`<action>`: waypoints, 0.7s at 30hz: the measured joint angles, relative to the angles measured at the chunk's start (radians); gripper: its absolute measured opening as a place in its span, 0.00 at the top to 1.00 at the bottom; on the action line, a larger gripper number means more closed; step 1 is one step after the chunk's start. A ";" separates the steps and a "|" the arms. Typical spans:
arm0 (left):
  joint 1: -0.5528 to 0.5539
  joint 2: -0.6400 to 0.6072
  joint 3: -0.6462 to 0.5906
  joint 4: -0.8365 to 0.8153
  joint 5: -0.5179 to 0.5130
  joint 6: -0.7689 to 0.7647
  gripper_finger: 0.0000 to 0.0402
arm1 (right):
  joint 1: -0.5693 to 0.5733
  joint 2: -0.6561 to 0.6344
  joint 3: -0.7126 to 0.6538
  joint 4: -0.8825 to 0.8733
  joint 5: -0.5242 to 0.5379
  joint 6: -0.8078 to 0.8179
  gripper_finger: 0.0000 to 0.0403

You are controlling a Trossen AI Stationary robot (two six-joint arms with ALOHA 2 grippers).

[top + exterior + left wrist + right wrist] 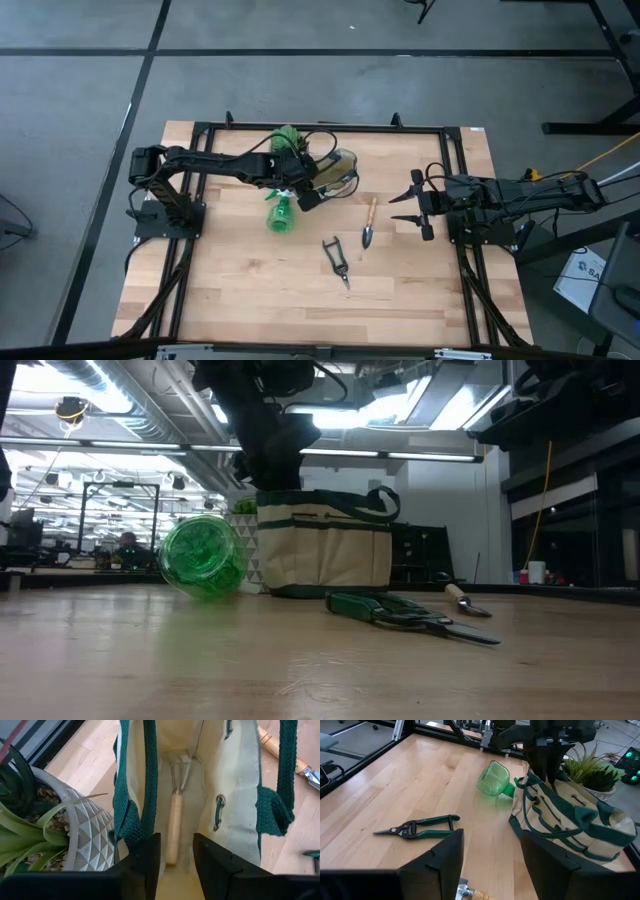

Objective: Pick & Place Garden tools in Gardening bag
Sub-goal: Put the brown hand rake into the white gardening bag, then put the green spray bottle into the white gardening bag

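Hovering over gardening bag [235, 795] near table's far edge, left gripper [176, 862] spread, empty; hand rake [175, 820] already inside; right gripper [418, 204] spread, waiting by right edge.

1. I see the gardening bag [338, 172] standing toward the far middle of the counter [240, 290], with the potted plant [287, 137] just beside it on the left.
2. The hand rake [175, 820] lies inside the bag.
3. The spray bottle [281, 212] lies on its side in front of the plant.
4. The trowel [370, 226] and pruning shears [337, 260] lie nearer me, right of the bottle.
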 joint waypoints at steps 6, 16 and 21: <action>0.000 0.000 0.000 0.000 -0.002 0.000 0.70 | 0.000 0.000 0.000 0.000 0.000 0.000 0.50; 0.000 0.000 0.000 0.005 -0.002 0.033 0.70 | 0.000 0.000 0.000 0.000 0.000 0.000 0.50; 0.000 0.000 0.000 0.008 -0.006 0.036 0.70 | 0.000 0.000 0.000 0.000 0.000 0.000 0.50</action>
